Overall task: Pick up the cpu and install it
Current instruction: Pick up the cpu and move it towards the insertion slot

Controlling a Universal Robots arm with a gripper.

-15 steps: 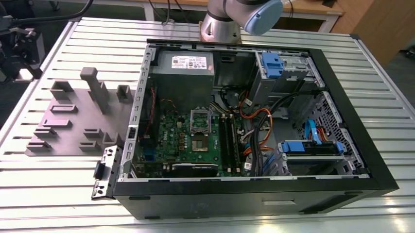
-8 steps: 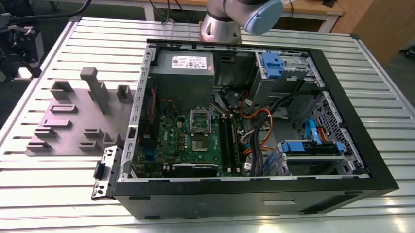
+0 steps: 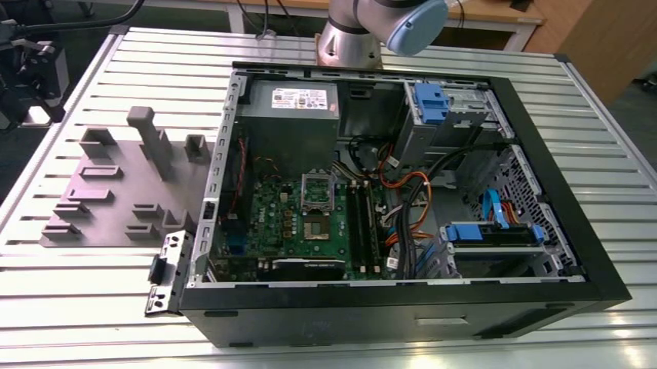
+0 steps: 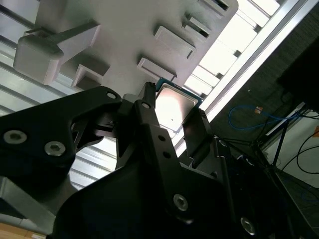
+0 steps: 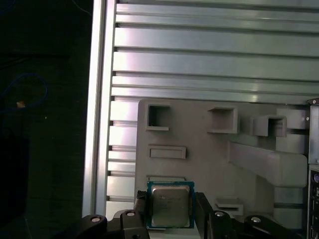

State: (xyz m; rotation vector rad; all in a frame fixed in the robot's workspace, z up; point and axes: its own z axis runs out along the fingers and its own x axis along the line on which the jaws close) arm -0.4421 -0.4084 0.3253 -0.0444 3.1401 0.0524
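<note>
— First wrist view told me most: the black two-fingered end effector had the cpu, that small flat square chip with the silvery-grey metal top and thin greenish rim, pinched between its fingers.

— Pinched how?

— By two opposite edges. The jaws were set only as wide as the chip, and the metal face was bare between them. I took that for care: an edge grip keeps the pads off the top and off whatever is underneath.

— And where was the chip, on the board?

— No, well apart from it. It was up in the air near the pale grey moulded holder plate, the one with raised blocks and shallow pockets, which lay on the ribbed aluminium bench. A narrow pocket showed below, just past the chip in that view. The chip was lifted well clear of the plate.

— Why a plate like that?

— My guess: so each part waits in a known spot and attitude for the arm.

— And the computer?

— In the exterior view the black open computer case lay on its side beside the plate. Its panel was off and the green motherboard faced up, presumably so the arm could reach it from above.
</note>
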